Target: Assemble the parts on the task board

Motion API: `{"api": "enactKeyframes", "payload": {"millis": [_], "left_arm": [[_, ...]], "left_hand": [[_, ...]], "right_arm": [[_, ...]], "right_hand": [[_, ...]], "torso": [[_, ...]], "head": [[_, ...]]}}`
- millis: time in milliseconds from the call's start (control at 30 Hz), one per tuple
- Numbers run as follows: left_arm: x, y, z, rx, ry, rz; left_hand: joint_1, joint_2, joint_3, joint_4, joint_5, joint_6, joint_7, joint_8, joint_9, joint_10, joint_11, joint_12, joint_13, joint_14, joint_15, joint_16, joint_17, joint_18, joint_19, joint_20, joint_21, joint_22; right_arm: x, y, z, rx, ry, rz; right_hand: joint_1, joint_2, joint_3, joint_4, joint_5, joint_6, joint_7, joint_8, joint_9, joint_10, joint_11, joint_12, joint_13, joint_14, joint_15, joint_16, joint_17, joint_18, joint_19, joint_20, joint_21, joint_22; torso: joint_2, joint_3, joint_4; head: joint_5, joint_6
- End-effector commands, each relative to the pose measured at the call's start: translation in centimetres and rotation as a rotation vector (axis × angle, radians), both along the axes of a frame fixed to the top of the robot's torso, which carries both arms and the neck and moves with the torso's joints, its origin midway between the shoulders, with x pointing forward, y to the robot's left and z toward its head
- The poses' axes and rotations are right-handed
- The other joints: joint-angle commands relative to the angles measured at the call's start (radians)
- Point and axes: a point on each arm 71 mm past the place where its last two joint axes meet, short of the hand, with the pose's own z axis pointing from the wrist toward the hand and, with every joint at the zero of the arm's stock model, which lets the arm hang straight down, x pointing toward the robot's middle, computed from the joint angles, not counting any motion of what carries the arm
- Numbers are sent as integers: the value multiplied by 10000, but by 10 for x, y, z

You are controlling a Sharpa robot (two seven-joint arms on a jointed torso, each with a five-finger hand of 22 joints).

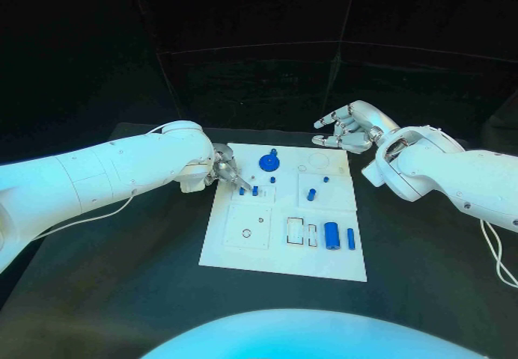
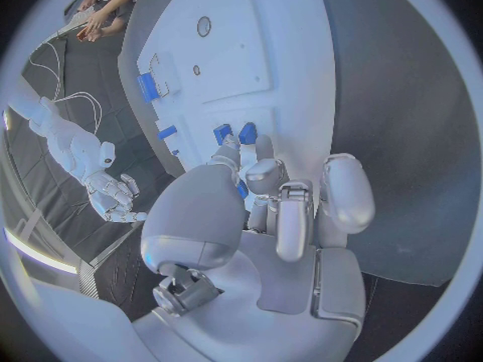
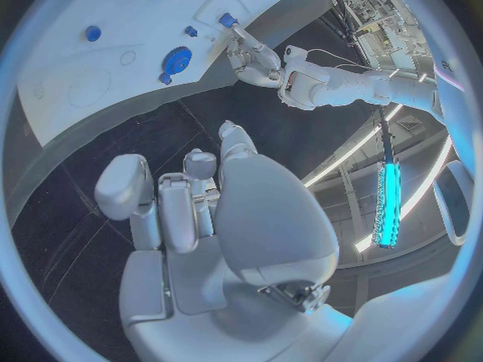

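Observation:
The white task board [image 1: 283,250] lies mid-table. My left hand [image 1: 224,170] hovers over its left edge, fingertips drawn together just short of two small blue parts [image 1: 248,191] standing in the board. From the left wrist, a blue sliver [image 2: 242,189] shows through the gap between thumb and finger, with those two parts [image 2: 234,133] beyond. A round blue gear [image 1: 269,161] sits near the far edge, a blue peg [image 1: 311,194] mid-board, a blue cylinder [image 1: 332,235] and thin bar [image 1: 351,238] near the right. My right hand [image 1: 347,127] hangs beyond the far right corner, fingers apart and holding nothing.
Bare black table surrounds the board on all sides. The right wrist view looks across the board [image 3: 91,80], past the gear [image 3: 178,59], to my left hand [image 3: 257,60]. Cables trail off both arms near the table's side edges.

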Motion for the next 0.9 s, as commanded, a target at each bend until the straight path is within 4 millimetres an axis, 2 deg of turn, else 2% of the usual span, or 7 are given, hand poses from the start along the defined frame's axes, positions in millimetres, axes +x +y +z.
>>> {"api": "enactKeyframes", "payload": {"millis": [33, 300, 400, 433, 533, 767, 900], "left_arm": [[1, 2, 3, -365, -327, 259], [3, 7, 12, -2056, -1196, 837], [4, 3, 17, -3319, -1607, 692], [5, 1, 20, -3751, -1783, 559], [7, -7, 26, -4603, -2439, 64], [8, -23, 34, -5125, -3983, -1225], [9, -34, 30, -4712, -4314, -1937]], "left_hand": [[-141, -12, -75, 23, 33, 38, 22, 47, 20, 59, -39, 15, -19, 1056, -38, 31, 2634, 15, 74, -4, 32, -19], [-166, 121, -296, 151, 36, -259, 96, -25, 30, -247, 13, -386, -539, 1053, -22, 24, 2621, 129, -165, 1, -401, -519], [319, 272, -359, 25, -6, -1312, 549, -481, -157, -2211, 422, -2542, -2997, 267, 281, -1295, 443, 639, -1856, 213, -3068, -3399], [771, 406, -283, -143, -18, -1950, 834, -776, -303, -3090, 745, -3031, -3212, -839, 556, -2877, -1635, 819, -2897, 376, -4559, -4768], [1963, 470, 10, -767, 16, -2665, 1228, -1131, -546, -4285, 1105, -3815, -3666, -2824, 880, -5896, -5116, 772, -3436, 668, -5515, -5350], [3096, 313, 348, -1497, 39, -2570, 1484, -2039, -1420, -5077, 1420, -5170, -4881, -2792, 1123, -6528, -5806, 920, -3188, 1000, -6250, -5950], [3476, 338, 539, -1754, 57, -2375, 1368, -2207, -1597, -5017, 1320, -5332, -5085, -2720, 1061, -6490, -5797, 972, -3106, 996, -6293, -6000]], "right_arm": [[0, 1, 1, 35, -28, 84], [0, 0, 1, 28, -30, 59], [0, -1, 1, 22, -29, 36], [1, -1, 1, 21, -29, 31], [1, -1, 1, 17, -30, 21], [1, -1, 1, 11, -25, 13], [1, 0, 1, 12, -21, 30]], "right_hand": [[-26, 67, -28, 39, -8, 60, -30, 66, -4, -55, -11, 5, -10, 466, -70, -26, 34, 126, -21, -46, -54, -18], [-26, 67, -28, 39, -8, 60, -30, 66, -4, -55, -11, 5, -10, 466, -70, -26, 34, 126, -21, -46, -54, -18], [-26, 67, -28, 39, -8, 60, -30, 66, -4, -55, -11, 5, -10, 466, -70, -26, 34, 126, -21, -46, -54, -18], [-26, 67, -28, 39, -8, 60, -30, 66, -4, -55, -11, 5, -10, 466, -70, -26, 34, 126, -21, -46, -54, -18], [-26, 67, -28, 39, -8, 60, -30, 66, -4, -55, -11, 5, -10, 466, -70, -26, 34, 126, -21, -46, -54, -18], [-24, 82, -27, 43, -4, 58, -31, 66, -4, -49, -12, 18, -4, 467, -71, -26, 38, 125, -16, -46, -53, -12], [-21, 86, -24, 43, 2, 57, -31, 66, -4, -48, -13, 21, -2, 467, -71, -27, 39, 125, -16, -46, -54, -13]], "torso": [[5, 2, 0], [3, 4, -18], [3, 12, -15], [9, 11, -17], [21, -8, -28], [13, -2, -20], [19, -1, -27]], "head": [[4, 9], [-29, 34], [-52, 43], [-52, 55], [-61, 97], [-124, 138], [-146, 182]]}}
